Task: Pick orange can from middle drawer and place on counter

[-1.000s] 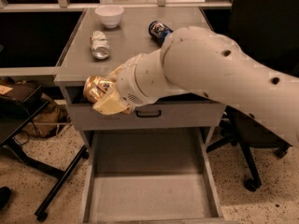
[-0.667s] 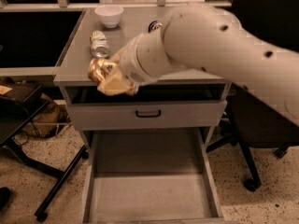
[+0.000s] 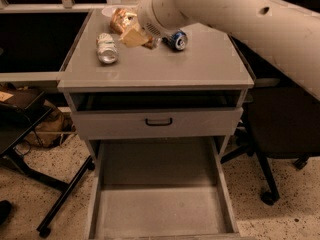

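Observation:
My gripper (image 3: pixel 129 30) is over the back of the counter (image 3: pixel 200 66), its yellowish fingers (image 3: pixel 134 37) shut on the orange can (image 3: pixel 120 19). The can is shiny orange-gold and lies tilted in the grip, above the counter's back, a little left of the middle. The big white arm comes in from the upper right. The middle drawer (image 3: pixel 160 204) stands pulled out below, its flat grey floor bare.
A silver-white can (image 3: pixel 106 48) lies on its side on the counter's left. A blue can (image 3: pixel 177 40) lies at the back middle, close to my arm. A white bowl (image 3: pixel 108 10) is mostly hidden behind the gripper. A grey drawer with a black handle (image 3: pixel 159 121) is above the open one. An office chair (image 3: pixel 280 134) stands right.
My gripper has risen from in front of the cabinet and moved back over the counter, carrying the orange can with it. The view has not shifted.

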